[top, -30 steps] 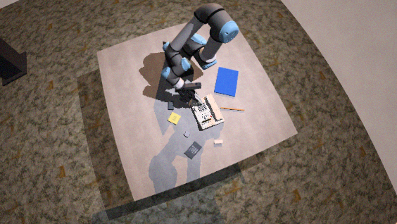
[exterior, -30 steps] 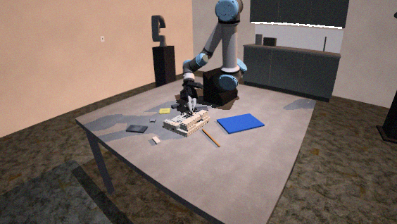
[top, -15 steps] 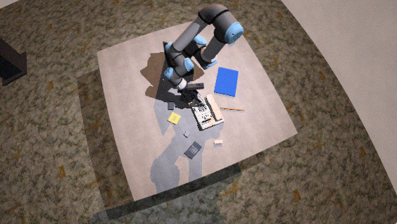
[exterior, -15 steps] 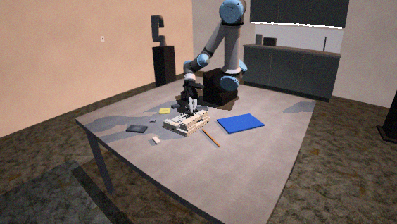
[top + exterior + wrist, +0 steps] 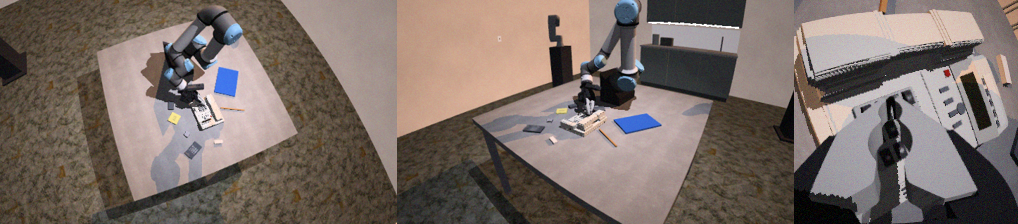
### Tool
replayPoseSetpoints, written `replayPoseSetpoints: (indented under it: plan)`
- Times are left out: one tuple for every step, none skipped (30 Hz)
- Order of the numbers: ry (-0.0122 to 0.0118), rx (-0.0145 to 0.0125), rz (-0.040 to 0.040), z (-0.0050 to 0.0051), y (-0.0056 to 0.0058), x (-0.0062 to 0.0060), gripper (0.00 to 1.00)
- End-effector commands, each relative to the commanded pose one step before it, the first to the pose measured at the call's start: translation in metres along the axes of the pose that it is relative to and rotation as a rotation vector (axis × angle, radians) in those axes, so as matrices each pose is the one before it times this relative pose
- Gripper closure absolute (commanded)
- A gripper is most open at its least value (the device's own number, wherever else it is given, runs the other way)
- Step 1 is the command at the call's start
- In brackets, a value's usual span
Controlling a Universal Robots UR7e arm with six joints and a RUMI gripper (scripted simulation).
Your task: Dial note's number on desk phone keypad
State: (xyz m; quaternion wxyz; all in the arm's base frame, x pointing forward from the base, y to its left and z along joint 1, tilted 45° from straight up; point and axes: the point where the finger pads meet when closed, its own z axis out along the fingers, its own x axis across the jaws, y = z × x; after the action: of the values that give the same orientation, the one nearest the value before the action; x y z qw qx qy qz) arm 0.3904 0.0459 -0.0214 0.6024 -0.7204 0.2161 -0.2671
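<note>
The hand (image 5: pixel 203 102) (image 5: pixel 589 112) (image 5: pixel 891 98) is narrow, its fingertips brought together with nothing gripped between them, and it points down at the keypad (image 5: pixel 908 96) of the desk phone (image 5: pixel 217 121) (image 5: pixel 583 128) (image 5: pixel 831 117). Whether the tips touch a key cannot be told, since the fingers cover much of the keypad. Directly beside the hand, the handset (image 5: pixel 214 108) (image 5: pixel 591 120) (image 5: pixel 889 42) lies in its cradle along one side of the phone. In the wrist view, a red key (image 5: pixel 947 73) and a dark display (image 5: pixel 976 101) show to the right of the fingertips.

On the table (image 5: pixel 257 123) (image 5: pixel 643 169), the yellow note (image 5: pixel 174 118) (image 5: pixel 562 110) lies near the hand, across from the handset side; its writing is too small to read. Beyond the handset from the hand lie a blue book (image 5: pixel 226 82) (image 5: pixel 638 123) and an orange pencil (image 5: pixel 232 109) (image 5: pixel 608 138). A dark calculator (image 5: pixel 193 150) (image 5: pixel 533 129) lies farther from the hand than the note.

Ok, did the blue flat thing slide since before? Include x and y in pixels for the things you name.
No. From above, the blue flat thing (image 5: pixel 226 82) (image 5: pixel 638 123) lies just where it did on the table (image 5: pixel 260 123) (image 5: pixel 643 169) (image 5: pixel 839 6).
</note>
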Motion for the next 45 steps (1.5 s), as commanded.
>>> replayPoseSetpoints:
  plan:
    - [0.00079, -0.00051, -0.00055, 0.00193, 0.00193, -0.00106, 1.0]
    - [0.0, 0.0, 0.0, 0.00002, 0.00002, -0.00001, 1.0]
    - [0.0, 0.0, 0.0, 0.00003, 0.00003, -0.00002, 1.0]
    - [0.0, 0.0, 0.0, 0.00013, 0.00011, -0.00009, 1.0]
    - [0.0, 0.0, 0.0, 0.00013, 0.00011, -0.00009, 1.0]
    - [0.0, 0.0, 0.0, 0.00003, 0.00003, -0.00002, 1.0]
    - [0.0, 0.0, 0.0, 0.00003, 0.00003, -0.00002, 1.0]
    - [0.0, 0.0, 0.0, 0.00013, 0.00011, -0.00009, 1.0]
    - [0.0, 0.0, 0.0, 0.00013, 0.00011, -0.00009, 1.0]
    - [0.0, 0.0, 0.0, 0.0, 0.0, 0.0, 1.0]
    - [0.0, 0.0, 0.0, 0.0, 0.0, 0.0, 1.0]
    - [0.0, 0.0, 0.0, 0.00003, 0.00003, -0.00002, 1.0]
    - [0.0, 0.0, 0.0, 0.00003, 0.00003, -0.00002, 1.0]
    - [0.0, 0.0, 0.0, 0.00013, 0.00011, -0.00009, 1.0]
    - [0.0, 0.0, 0.0, 0.00013, 0.00011, -0.00009, 1.0]
    - [0.0, 0.0, 0.0, 0.00003, 0.00003, -0.00002, 1.0]
    - [0.0, 0.0, 0.0, 0.00003, 0.00003, -0.00002, 1.0]
    - [0.0, 0.0, 0.0, 0.00013, 0.00011, -0.00009, 1.0]
    - [0.0, 0.0, 0.0, 0.00013, 0.00011, -0.00009, 1.0]
    - [0.0, 0.0, 0.0, 0.00003, 0.00003, -0.00002, 1.0]
    - [0.0, 0.0, 0.0, 0.00003, 0.00003, -0.00002, 1.0]
    - [0.0, 0.0, 0.0, 0.00013, 0.00011, -0.00009, 1.0]
    - [0.0, 0.0, 0.0, 0.00013, 0.00011, -0.00009, 1.0]
    - [0.0, 0.0, 0.0, 0.00003, 0.00003, -0.00002, 1.0]
    - [0.0, 0.0, 0.0, 0.00003, 0.00003, -0.00002, 1.0]
    - [0.0, 0.0, 0.0, 0.00013, 0.00011, -0.00009, 1.0]
    - [0.0, 0.0, 0.0, 0.0, 0.0, 0.0, 1.0]
    - [0.0, 0.0, 0.0, 0.0, 0.0, 0.0, 1.0]
    - [0.0, 0.0, 0.0, 0.00013, 0.00011, -0.00009, 1.0]
    - [0.0, 0.0, 0.0, 0.00003, 0.00003, -0.00002, 1.0]
    - [0.0, 0.0, 0.0, 0.00003, 0.00003, -0.00002, 1.0]
    - [0.0, 0.0, 0.0, 0.00013, 0.00011, -0.00009, 1.0]
    - [0.0, 0.0, 0.0, 0.00013, 0.00011, -0.00009, 1.0]
    - [0.0, 0.0, 0.0, 0.00003, 0.00003, -0.00002, 1.0]
    - [0.0, 0.0, 0.0, 0.00003, 0.00003, -0.00002, 1.0]
    - [0.0, 0.0, 0.0, 0.00013, 0.00011, -0.00009, 1.0]
    - [0.0, 0.0, 0.0, 0.00013, 0.00011, -0.00009, 1.0]
    - [0.0, 0.0, 0.0, 0.00003, 0.00003, -0.00002, 1.0]
    - [0.0, 0.0, 0.0, 0.00003, 0.00003, -0.00002, 1.0]
    - [0.0, 0.0, 0.0, 0.00013, 0.00011, -0.00009, 1.0]
    - [0.0, 0.0, 0.0, 0.00013, 0.00011, -0.00009, 1.0]
    - [0.0, 0.0, 0.0, 0.00003, 0.00003, -0.00002, 1.0]
    - [0.0, 0.0, 0.0, -0.00005, -0.00004, 0.00004, 1.0]
    - [0.0, 0.0, 0.0, 0.0, 0.0, 0.0, 1.0]
    - [0.0, 0.0, 0.0, 0.0, 0.0, 0.0, 1.0]
